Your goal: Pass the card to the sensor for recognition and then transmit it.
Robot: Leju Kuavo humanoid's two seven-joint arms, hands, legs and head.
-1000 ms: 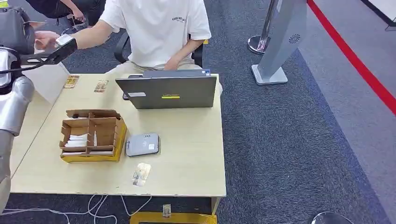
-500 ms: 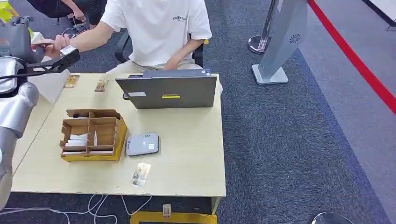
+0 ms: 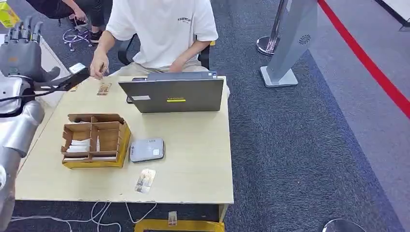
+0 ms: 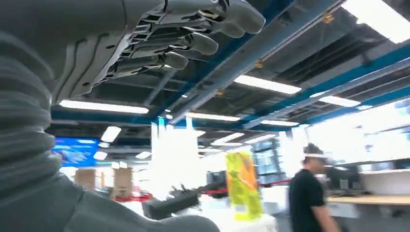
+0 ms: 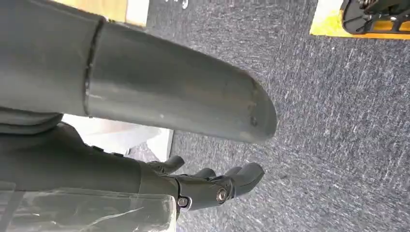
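Small dark chest print on the seated person's white T-shirt (image 3: 164,29), too small to read. Yellow strip label on the back of the grey laptop lid (image 3: 176,100) carries dark marks, illegible; the pale sticker beside it is also unreadable. Flat grey card reader (image 3: 147,150) on the counter has faint top markings and a small white label, not legible. Blurred blue wall screen (image 4: 72,151) in the left wrist view, nothing readable.

Head view high over table (image 3: 203,145); wrist views close (left faces ceiling).
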